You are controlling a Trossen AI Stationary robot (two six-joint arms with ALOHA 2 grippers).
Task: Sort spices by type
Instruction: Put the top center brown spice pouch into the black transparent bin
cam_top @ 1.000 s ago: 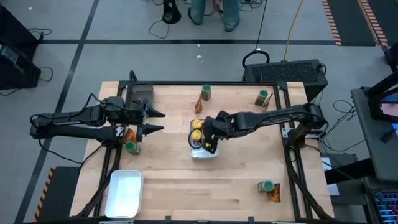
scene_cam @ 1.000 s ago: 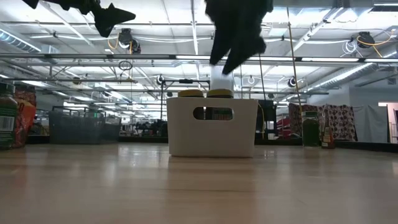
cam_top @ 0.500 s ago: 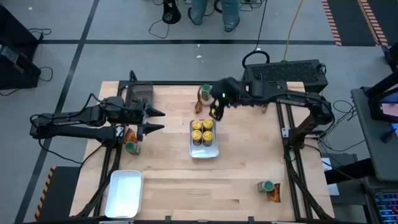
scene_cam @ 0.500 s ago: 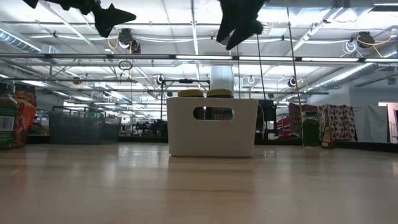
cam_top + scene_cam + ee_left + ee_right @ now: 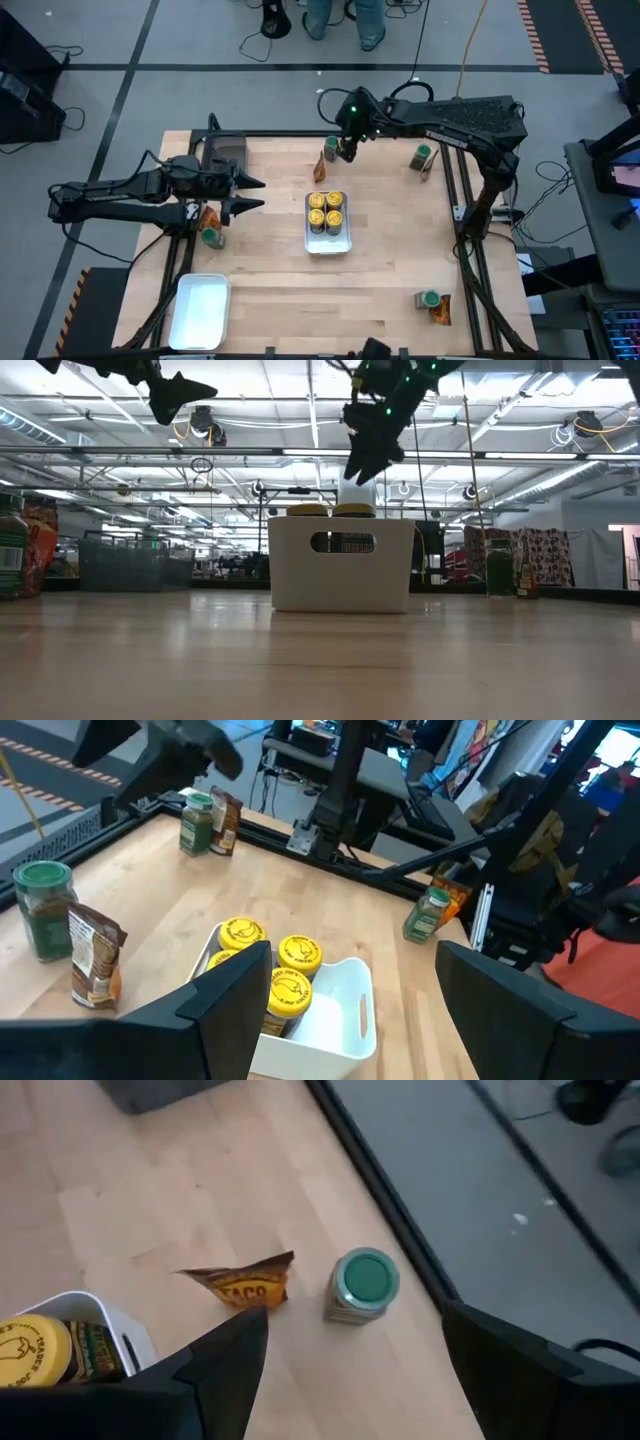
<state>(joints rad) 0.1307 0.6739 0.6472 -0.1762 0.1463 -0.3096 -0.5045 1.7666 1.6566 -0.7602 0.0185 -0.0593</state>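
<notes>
Several yellow-lidded spice jars (image 5: 326, 211) stand in a white tray (image 5: 327, 244) at the table's middle. A green-lidded jar (image 5: 362, 1285) stands on its base by the far edge, with an orange-brown packet (image 5: 245, 1286) beside it. My right gripper (image 5: 346, 150) hovers open above that jar, touching nothing; in the right wrist view its fingers (image 5: 228, 1365) frame the jar. My left gripper (image 5: 250, 193) waits open, high over the table's left side. Other green-lidded jars with packets stand at the far right (image 5: 424, 155), the left (image 5: 211, 237) and the near right (image 5: 428, 298).
A second white tray (image 5: 203, 310) lies at the near left corner. A dark bin (image 5: 225, 152) sits at the far left. A black frame (image 5: 455, 215) borders the table. Bare wood lies in front of the middle tray. A person's legs (image 5: 345, 18) show beyond the far edge.
My right gripper has swung from over the middle tray toward the table's far edge, rising a little, and now hangs over the green-lidded jar there. It has stayed open. The yellow-lidded jars have stayed in the tray.
</notes>
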